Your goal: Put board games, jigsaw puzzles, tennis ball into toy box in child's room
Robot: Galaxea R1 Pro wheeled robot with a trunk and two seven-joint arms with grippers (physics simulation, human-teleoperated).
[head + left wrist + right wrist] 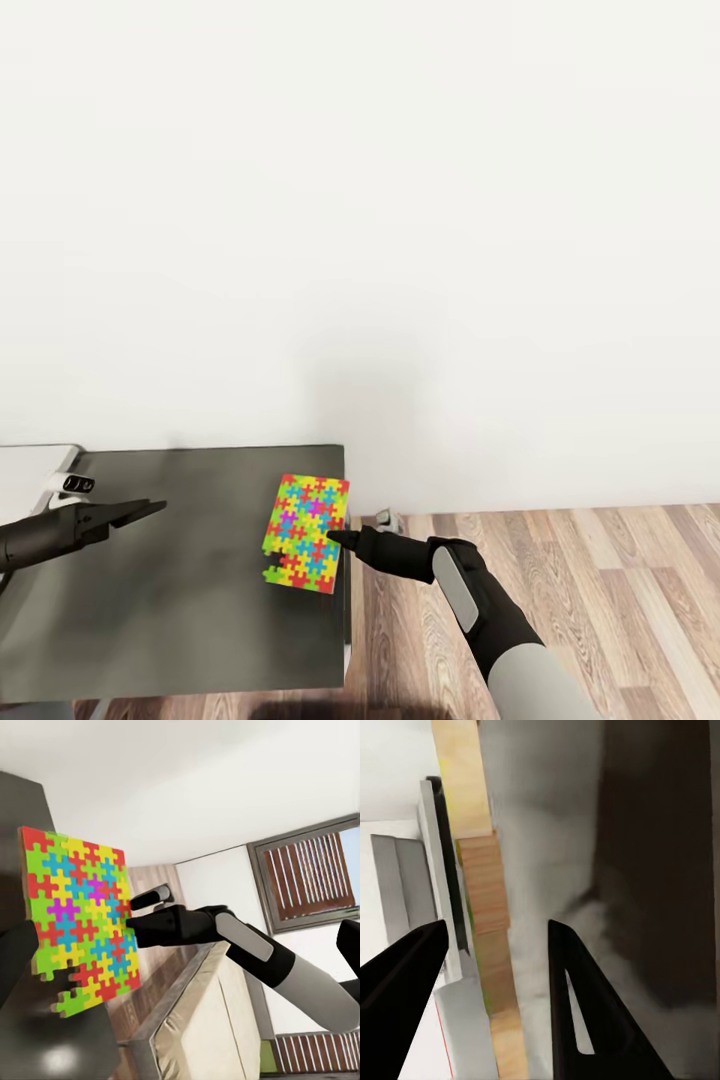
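Note:
The multicoloured jigsaw puzzle [306, 534] lies on a dark grey side desk [170, 600], at its right edge. My right gripper [335, 538] reaches in from the floor side. It is open, and its two black fingers [405, 1005] straddle the puzzle's tan edge [484, 907] with a gap on each side. My left gripper [150, 508] hovers over the desk's left part, open and empty, pointing at the puzzle [79, 915]. The board games, the tennis ball, the other puzzle and the toy box are out of view.
A pale tabletop corner [25, 470] adjoins the dark desk at the far left. A white wall rises behind. Wood-plank floor [580, 570] lies to the right of the desk. The left wrist view shows the beige bed [202, 1020] and a window with blinds [307, 870].

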